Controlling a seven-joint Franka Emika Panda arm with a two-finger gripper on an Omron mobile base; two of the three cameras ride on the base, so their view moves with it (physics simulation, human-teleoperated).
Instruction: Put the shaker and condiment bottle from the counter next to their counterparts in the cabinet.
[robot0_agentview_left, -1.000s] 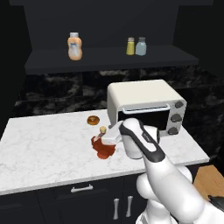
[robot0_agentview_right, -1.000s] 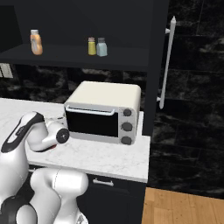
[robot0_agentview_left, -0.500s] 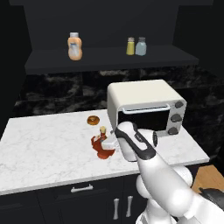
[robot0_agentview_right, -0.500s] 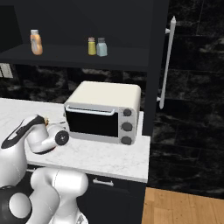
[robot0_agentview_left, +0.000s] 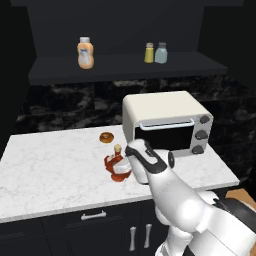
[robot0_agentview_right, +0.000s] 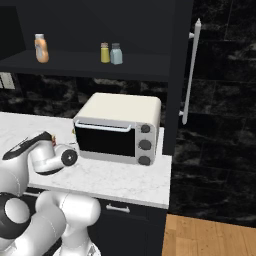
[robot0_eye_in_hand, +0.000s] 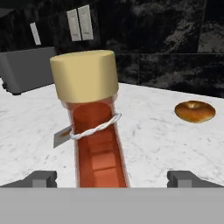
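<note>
gripper (robot0_eye_in_hand: 112, 178) spread wide, a fingertip either side of the condiment bottle (robot0_eye_in_hand: 94, 127), not touching it. bottle stands on the counter (robot0_agentview_left: 50, 165) by the toaster oven (robot0_agentview_left: 167, 122), bagel (robot0_eye_in_hand: 195, 111) nearby.

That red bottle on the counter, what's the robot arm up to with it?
The white arm is reaching for the condiment bottle, which stands upright on the counter near a bagel and in front of the toaster oven. Its claw is open, one finger on each side of the bottle's neck, not yet closed on it. Up in the cabinet, the shaker already sits beside the small yellow shaker, with the peach-orange squeeze bottle further along.
</note>
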